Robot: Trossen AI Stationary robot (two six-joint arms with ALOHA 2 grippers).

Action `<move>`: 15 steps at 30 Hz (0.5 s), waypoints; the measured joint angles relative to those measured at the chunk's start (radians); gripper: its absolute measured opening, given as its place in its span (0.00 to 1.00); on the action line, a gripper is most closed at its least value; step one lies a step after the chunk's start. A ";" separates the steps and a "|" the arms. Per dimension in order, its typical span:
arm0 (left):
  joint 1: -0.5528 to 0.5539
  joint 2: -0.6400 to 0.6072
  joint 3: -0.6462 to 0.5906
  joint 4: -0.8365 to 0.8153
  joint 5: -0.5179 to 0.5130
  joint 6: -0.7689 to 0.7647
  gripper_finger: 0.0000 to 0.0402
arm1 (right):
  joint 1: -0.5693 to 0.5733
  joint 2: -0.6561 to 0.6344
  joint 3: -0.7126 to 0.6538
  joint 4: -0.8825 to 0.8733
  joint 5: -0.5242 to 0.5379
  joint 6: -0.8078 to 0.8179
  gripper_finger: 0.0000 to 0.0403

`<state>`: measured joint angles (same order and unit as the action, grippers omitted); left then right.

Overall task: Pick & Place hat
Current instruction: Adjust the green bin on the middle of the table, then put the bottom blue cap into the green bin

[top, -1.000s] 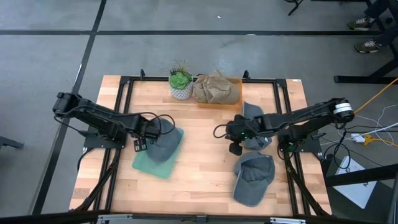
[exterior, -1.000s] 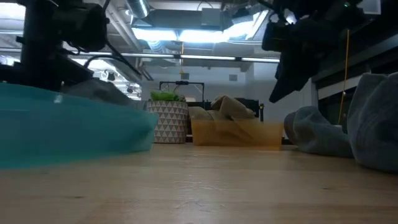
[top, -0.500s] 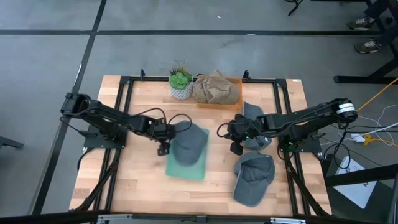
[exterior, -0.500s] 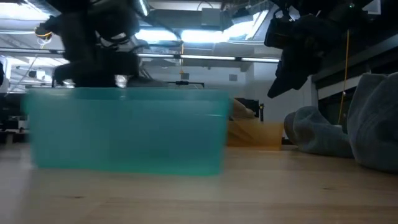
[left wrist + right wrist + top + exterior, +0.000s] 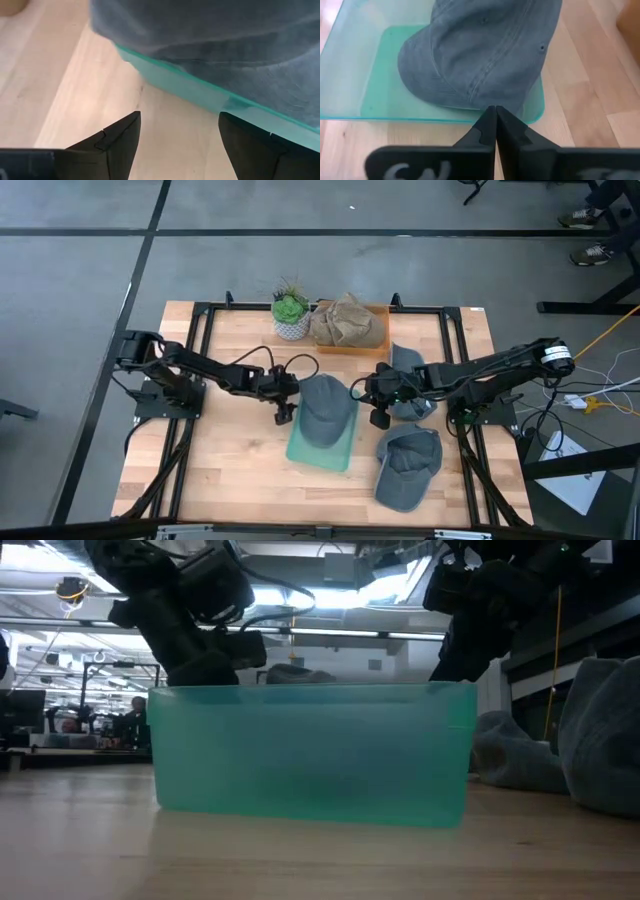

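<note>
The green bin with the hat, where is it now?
In the high view, the green bin sits mid-table between the left gripper and the right gripper, holding a grey hat.

High cam: straight down, whole table [image 5: 240, 480]. Low cam: tabletop level, close on the teal bin [image 5: 310, 755]. Both wrist cams look down close at the same bin w/ grey hat [image 5: 485, 55].

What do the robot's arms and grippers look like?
Both arms are black and jointed, with thin black cables looping along them. The right arm has a silver-white ring near its shoulder. The left gripper has two dark, pointed, wedge-shaped fingers. The right gripper looks the same, with pale letters, cut off at the picture's edge, on its dark body.
</note>
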<state>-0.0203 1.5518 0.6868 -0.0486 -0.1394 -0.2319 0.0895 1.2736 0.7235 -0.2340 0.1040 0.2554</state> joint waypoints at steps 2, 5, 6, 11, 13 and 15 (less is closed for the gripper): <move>0.010 -0.007 0.000 -0.001 0.000 -0.004 0.65 | 0.000 0.000 0.000 0.009 0.000 0.011 0.03; 0.025 -0.035 0.000 -0.006 -0.016 0.016 0.65 | 0.000 0.000 0.000 0.064 0.000 0.045 0.05; 0.029 -0.043 0.000 -0.008 -0.034 0.029 0.65 | 0.000 0.000 0.000 0.090 0.000 0.055 0.06; 0.048 -0.104 0.000 -0.008 -0.155 0.094 0.65 | 0.000 0.000 0.000 0.227 0.000 0.083 0.12; 0.054 -0.127 0.000 0.000 -0.187 0.112 0.65 | 0.000 0.000 0.000 0.253 -0.038 0.098 0.17; 0.059 -0.152 0.000 0.004 -0.204 0.127 0.65 | 0.000 0.000 0.000 0.277 -0.078 0.145 0.23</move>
<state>0.0386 1.4003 0.6868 -0.0444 -0.3438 -0.1047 0.0891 1.2736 0.7231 0.0433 0.0257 0.3999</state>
